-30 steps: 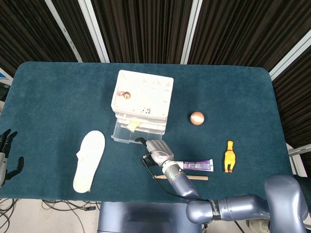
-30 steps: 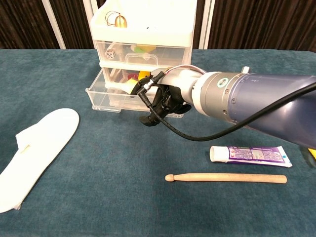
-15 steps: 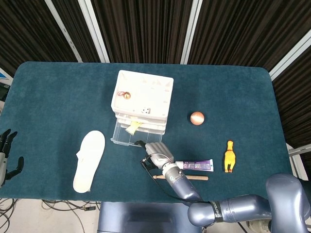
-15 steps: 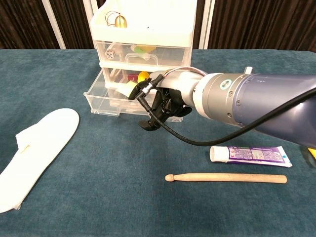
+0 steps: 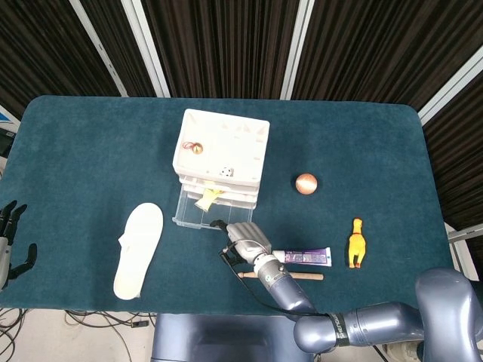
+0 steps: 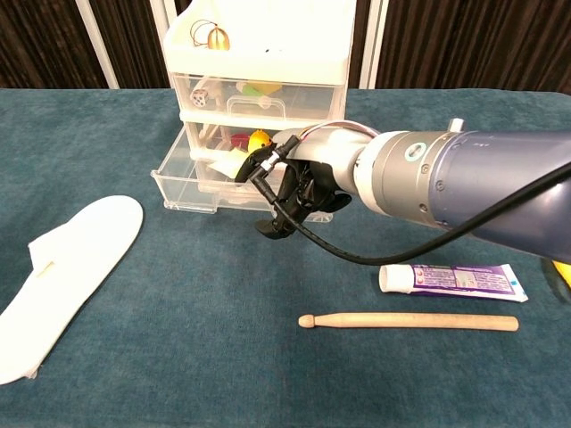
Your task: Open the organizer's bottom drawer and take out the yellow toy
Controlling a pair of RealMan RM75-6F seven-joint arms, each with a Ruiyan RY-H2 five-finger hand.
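The white organizer (image 5: 223, 143) (image 6: 259, 58) stands mid-table with its clear bottom drawer (image 5: 190, 216) (image 6: 189, 185) pulled out toward me. Inside the drawer a yellow toy (image 6: 259, 139) (image 5: 208, 197) lies among other small items. My right hand (image 5: 243, 237) (image 6: 299, 185) is at the drawer's front right corner, with its fingers curled onto the front panel. My left hand (image 5: 11, 240) hangs off the table's left edge in the head view, fingers apart and holding nothing.
A white insole (image 5: 139, 249) (image 6: 62, 267) lies left of the drawer. A toothpaste tube (image 5: 306, 256) (image 6: 451, 278) and a drumstick (image 5: 298, 276) (image 6: 410, 321) lie right of the hand. Further right are an orange ball (image 5: 306, 183) and a yellow rubber chicken (image 5: 356, 243).
The bottom drawer has slid further out toward the table's front edge, and my right hand has moved back with it. The left hand has not moved.
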